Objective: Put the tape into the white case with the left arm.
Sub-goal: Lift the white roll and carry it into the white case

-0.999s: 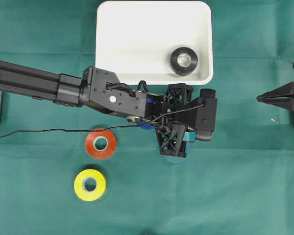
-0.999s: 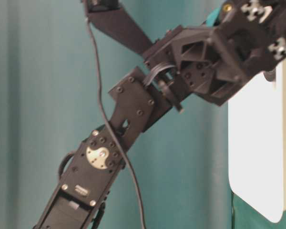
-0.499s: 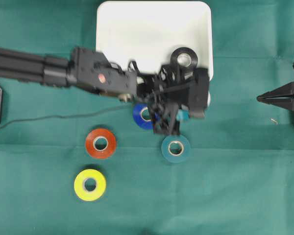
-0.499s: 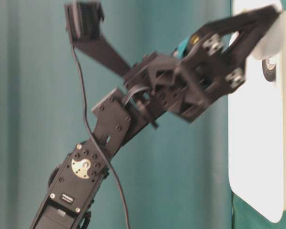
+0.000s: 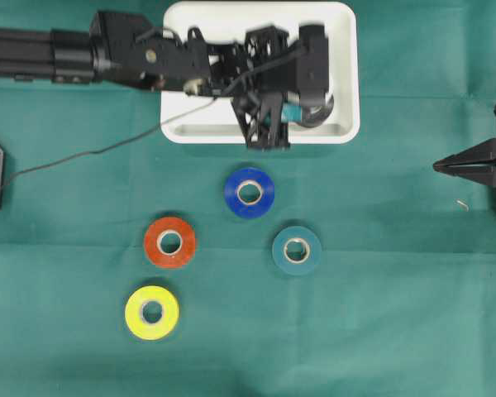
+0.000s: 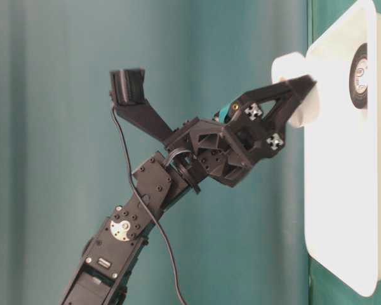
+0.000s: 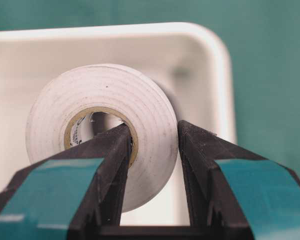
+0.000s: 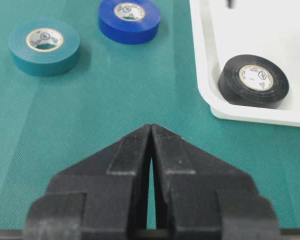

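Carry step, nearly at the drop. Left gripper (image 7: 152, 135) clamped down almost fully on the white tape (image 7: 140, 105): one finger through the core, the other on the outside, wall of the roll pinched between. Roll held roughly flat, a little tilted.

Hung over the white case (image 5: 207, 33), toward its near right corner, just beside the black tape (image 8: 254, 80) already lying flat inside. From the table-level view, looked clear of the case floor, not touching. Exact gap impossible to tell.

Right gripper (image 8: 151, 127) pressed shut, empty, parked well off to the right over the green cloth (image 5: 397, 314).

Blue tape (image 5: 249, 192), teal tape (image 5: 297, 250), orange tape (image 5: 169, 241) and yellow tape (image 5: 151, 312) out on the cloth, so task roughly a third done at best.

Next, by my read: lower a little, open the jaws, let the white roll drop free of the inner finger. Needed watching:
- nearly flat roll could land tilted once released
- might land on the black roll, being so close
- inner finger could drag the core on the way out, so lift straight.
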You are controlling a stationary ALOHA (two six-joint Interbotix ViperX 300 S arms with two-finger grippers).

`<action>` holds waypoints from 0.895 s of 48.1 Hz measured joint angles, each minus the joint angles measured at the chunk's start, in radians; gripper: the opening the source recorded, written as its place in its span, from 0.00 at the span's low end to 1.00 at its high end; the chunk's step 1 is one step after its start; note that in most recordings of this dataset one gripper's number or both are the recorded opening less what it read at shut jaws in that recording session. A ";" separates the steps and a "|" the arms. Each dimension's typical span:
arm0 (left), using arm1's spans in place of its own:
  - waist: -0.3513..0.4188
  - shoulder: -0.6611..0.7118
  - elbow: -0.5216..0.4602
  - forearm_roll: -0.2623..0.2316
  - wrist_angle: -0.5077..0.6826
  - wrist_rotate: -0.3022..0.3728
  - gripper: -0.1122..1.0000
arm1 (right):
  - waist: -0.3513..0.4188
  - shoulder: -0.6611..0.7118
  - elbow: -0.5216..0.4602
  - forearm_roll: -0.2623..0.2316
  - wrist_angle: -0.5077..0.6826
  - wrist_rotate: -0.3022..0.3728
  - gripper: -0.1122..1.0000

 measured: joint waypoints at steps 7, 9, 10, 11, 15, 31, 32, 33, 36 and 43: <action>0.032 0.017 0.000 0.000 -0.038 0.040 0.35 | -0.002 0.000 0.000 0.000 0.000 0.000 0.02; 0.038 0.021 0.000 0.000 -0.046 0.055 0.35 | -0.002 0.000 0.000 -0.002 0.000 0.000 0.02; 0.041 0.025 0.000 0.000 -0.049 0.055 0.35 | -0.002 0.002 0.000 -0.002 0.002 0.000 0.02; 0.044 0.028 0.000 0.000 -0.052 0.058 0.35 | -0.002 0.000 0.000 -0.002 0.002 0.000 0.02; 0.058 0.037 0.000 0.000 -0.063 0.061 0.35 | -0.002 0.000 0.000 0.000 0.000 0.000 0.02; 0.077 0.054 0.000 0.000 -0.094 0.067 0.35 | -0.002 0.002 0.000 -0.002 0.000 0.000 0.02; 0.077 0.055 0.000 0.000 -0.094 0.066 0.35 | -0.002 0.000 0.000 0.000 0.000 0.000 0.02; 0.077 0.055 0.000 0.002 -0.094 0.067 0.35 | 0.000 0.000 0.002 -0.002 0.002 0.000 0.02; 0.077 0.055 0.000 0.000 -0.094 0.067 0.35 | 0.000 0.000 0.000 0.000 0.000 0.000 0.02; 0.077 0.054 0.000 0.000 -0.095 0.061 0.53 | -0.002 0.000 0.000 -0.002 0.000 0.000 0.02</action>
